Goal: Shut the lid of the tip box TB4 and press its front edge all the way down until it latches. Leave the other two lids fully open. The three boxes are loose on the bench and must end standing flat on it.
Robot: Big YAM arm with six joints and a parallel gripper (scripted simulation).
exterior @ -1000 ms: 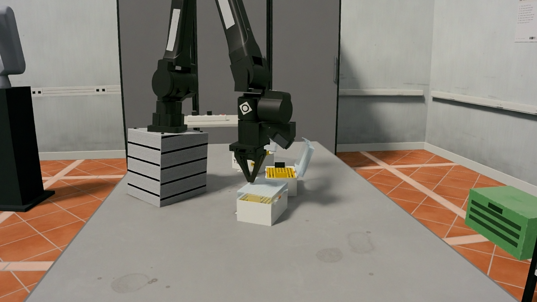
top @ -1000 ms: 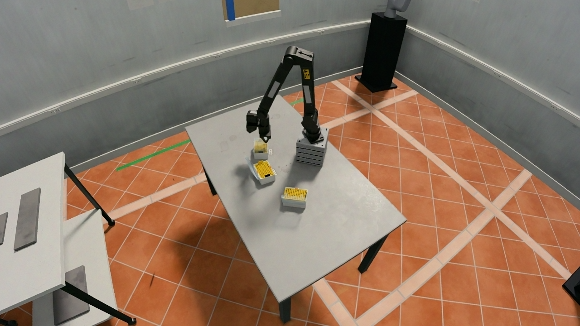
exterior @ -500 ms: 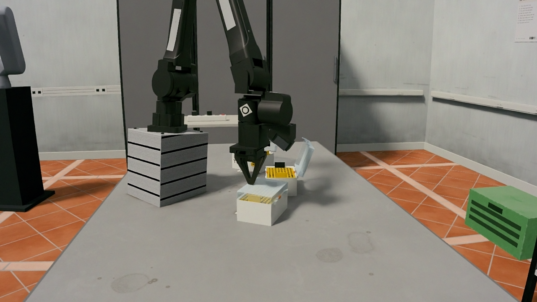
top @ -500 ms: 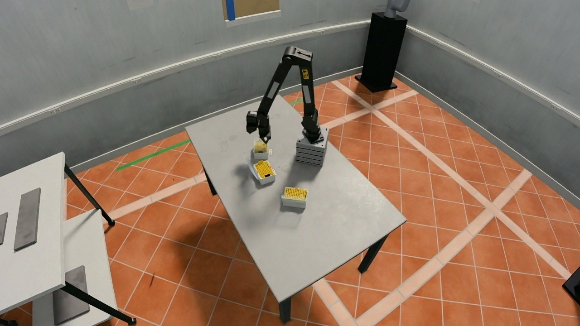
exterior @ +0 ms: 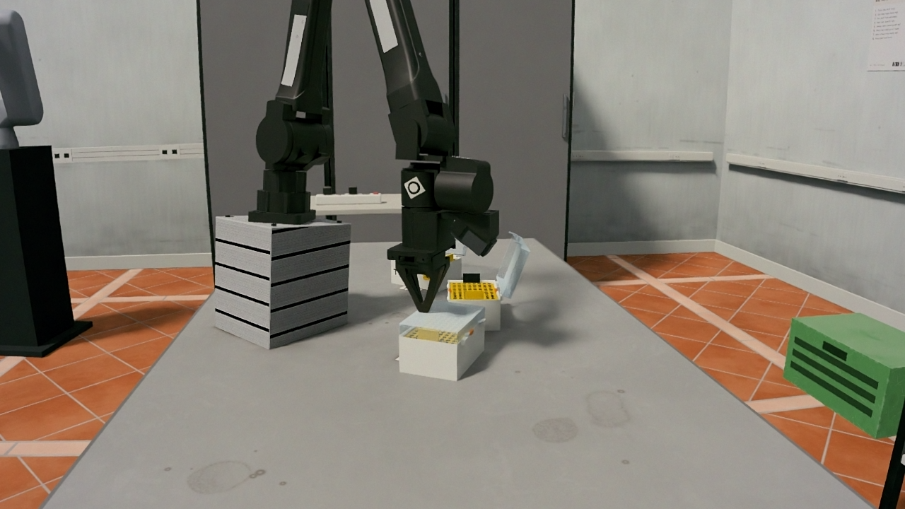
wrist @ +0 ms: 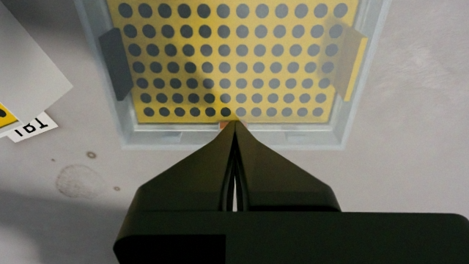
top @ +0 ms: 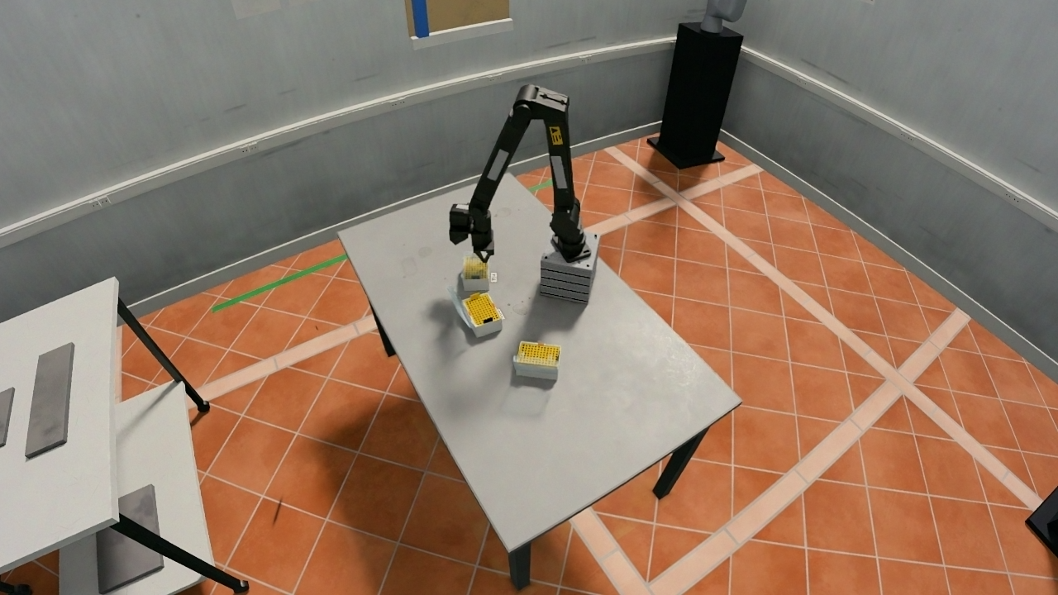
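Observation:
A white tip box with a yellow rack [exterior: 440,348] stands flat on the bench, nearest to the exterior view; it also shows in the top view [top: 475,275]. Its clear lid [wrist: 234,62] lies down over the rack. Its label is hidden. My gripper [wrist: 234,132] is shut and empty. Its tips touch the small orange tab at the middle of the lid's front edge; it also shows in the exterior view [exterior: 425,308]. Beside it stands box TB1 [exterior: 474,300] with its lid [exterior: 512,266] upright and open. A third box [top: 536,360] stands farther along.
The arm's striped base block [exterior: 281,290] stands close to the left of the boxes. The TB1 label [wrist: 32,127] lies on the bench at the wrist view's left edge. A green crate [exterior: 848,370] sits off the bench's right side.

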